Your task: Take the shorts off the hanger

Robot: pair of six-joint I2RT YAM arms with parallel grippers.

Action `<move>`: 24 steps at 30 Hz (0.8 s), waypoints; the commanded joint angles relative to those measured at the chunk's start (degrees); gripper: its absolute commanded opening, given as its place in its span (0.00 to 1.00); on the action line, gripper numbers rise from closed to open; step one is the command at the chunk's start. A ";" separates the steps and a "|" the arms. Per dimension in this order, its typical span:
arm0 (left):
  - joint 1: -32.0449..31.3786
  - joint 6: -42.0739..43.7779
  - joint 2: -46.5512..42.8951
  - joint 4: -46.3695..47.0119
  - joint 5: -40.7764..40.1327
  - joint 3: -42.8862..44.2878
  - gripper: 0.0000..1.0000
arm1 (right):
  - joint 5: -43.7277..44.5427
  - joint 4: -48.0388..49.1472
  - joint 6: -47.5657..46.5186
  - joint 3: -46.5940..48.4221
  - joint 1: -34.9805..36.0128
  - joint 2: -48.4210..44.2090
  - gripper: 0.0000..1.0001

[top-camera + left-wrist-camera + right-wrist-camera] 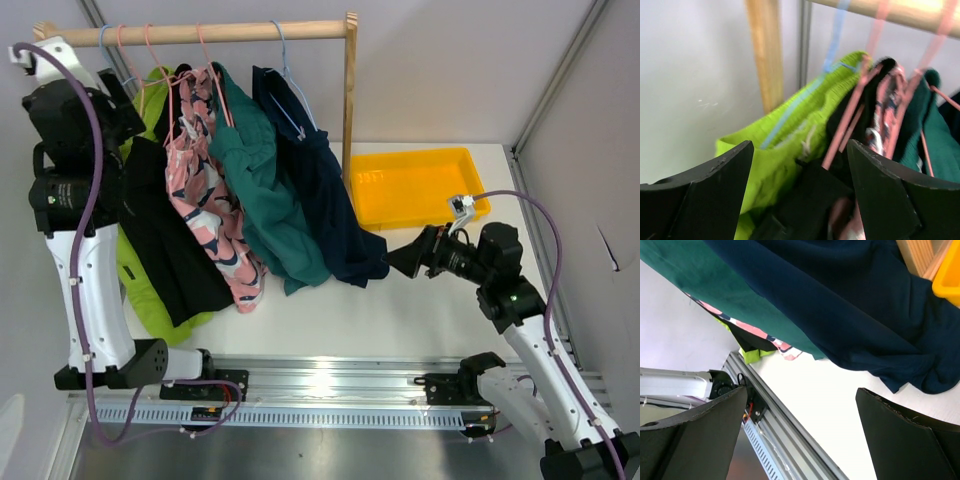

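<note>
Looks like the approach step: hovers with left fingers (pixel 715 190) spread wide and empty, facing the lime-green shorts (pixel 785 135) on their blue hanger (pixel 790 107) above the surface's far-left corner. Holds right fingers (pixel 905 440) wide too, beside navy shorts (pixel 850 305). Calls next for pinching the green waistband and sliding it off.

Matt black plastic, edges scuffed, on the left pincer (pixel 800 150) fingers (pixel 705 195). Ahead of it, ribbed cloth of the lime shorts (pixel 790 135), thin pink plastic hangers (pixel 850 115), smooth pale wooden rail (pixel 900 10). Ahead of the right pincer (pixel 800 395), smooth navy cloth (pixel 840 305), glossy yellow plastic tray (pixel 410 153).
</note>
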 commanded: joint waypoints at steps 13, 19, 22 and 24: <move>13.94 -7.57 7.66 2.75 16.06 4.54 0.79 | 1.26 -0.61 -2.09 -0.95 2.54 -0.07 0.99; 16.22 -8.36 11.88 2.49 21.42 5.77 0.76 | 1.79 -1.40 -2.97 -0.52 2.80 0.55 0.99; 16.58 -8.45 13.38 2.23 21.34 6.47 0.73 | 1.62 -1.40 -2.89 -0.43 2.80 0.81 0.99; 16.84 -8.45 14.34 1.96 21.43 6.65 0.70 | 1.70 -1.14 -2.97 -0.43 2.80 0.99 0.99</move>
